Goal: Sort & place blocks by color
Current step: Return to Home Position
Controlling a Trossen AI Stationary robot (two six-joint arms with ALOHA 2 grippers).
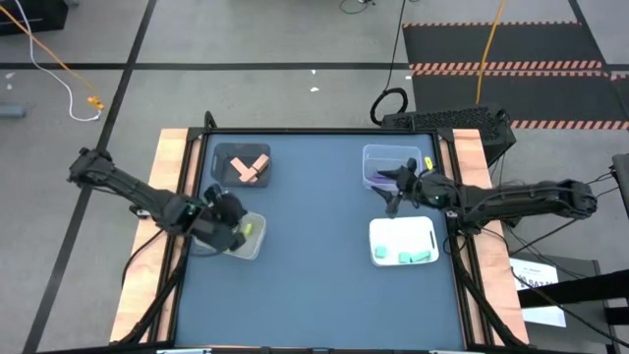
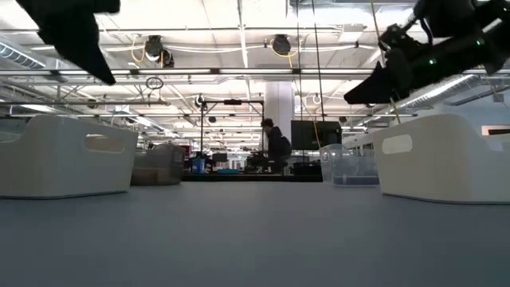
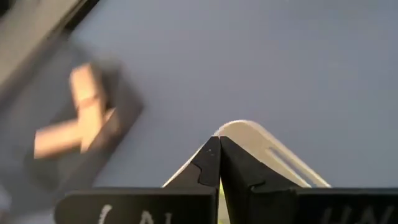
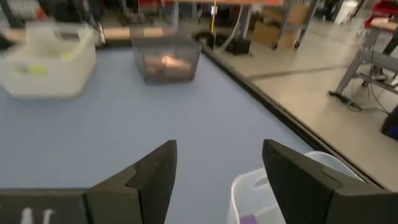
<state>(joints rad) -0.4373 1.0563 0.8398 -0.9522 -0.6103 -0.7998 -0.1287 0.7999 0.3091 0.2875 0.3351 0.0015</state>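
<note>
Dark jointed arms (image 1: 118, 182) end in black wedge-shaped fingers (image 4: 152, 186).

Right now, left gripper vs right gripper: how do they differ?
Fingers: the left gripper is shut, tips touching; the right gripper is open.
Place: the left gripper is above the left white bin, which holds a yellow-green block. The right gripper is at the edge of the clear bin, where a purple block shows.
Shared: both hold nothing and are up off the table.
</note>
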